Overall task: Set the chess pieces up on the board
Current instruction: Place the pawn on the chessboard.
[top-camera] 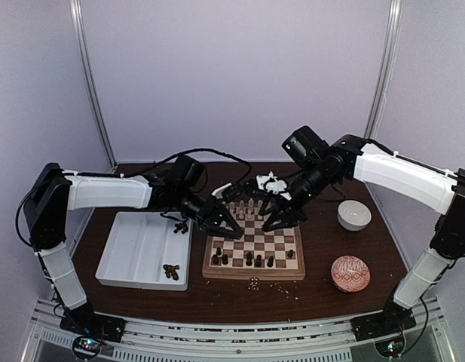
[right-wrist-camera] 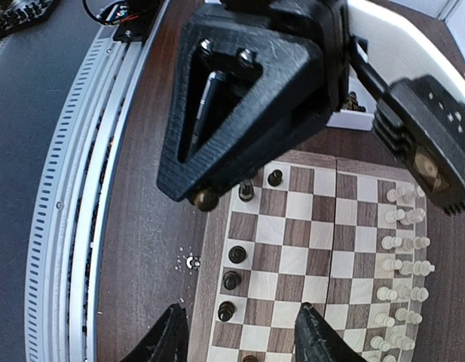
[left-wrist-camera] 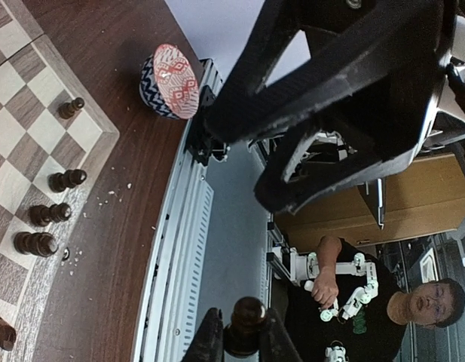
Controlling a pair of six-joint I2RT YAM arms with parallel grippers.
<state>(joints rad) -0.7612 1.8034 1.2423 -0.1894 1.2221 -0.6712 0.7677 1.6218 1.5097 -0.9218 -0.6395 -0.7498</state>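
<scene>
Left jaws are clamped on a dark chess piece [left-wrist-camera: 245, 323], its head poking out between them. Right jaws stand apart, empty, over the board [right-wrist-camera: 292, 230]; dark pieces [right-wrist-camera: 232, 280] line up beneath.

The left arm [top-camera: 104, 190] and right arm [top-camera: 402, 173] are leaning inward, seemingly angling down; the left gripper [left-wrist-camera: 243, 339] is pinching a dark chessman [left-wrist-camera: 246, 313], and the right gripper [right-wrist-camera: 243, 339] is hanging with fingers spread.

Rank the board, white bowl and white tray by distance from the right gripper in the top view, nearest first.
1. board: right below the right gripper, which hangs over its far half.
2. white bowl: off the board, on the table to the gripper's right.
3. white tray: past the board's far side from the gripper, on the left of the table.
</scene>
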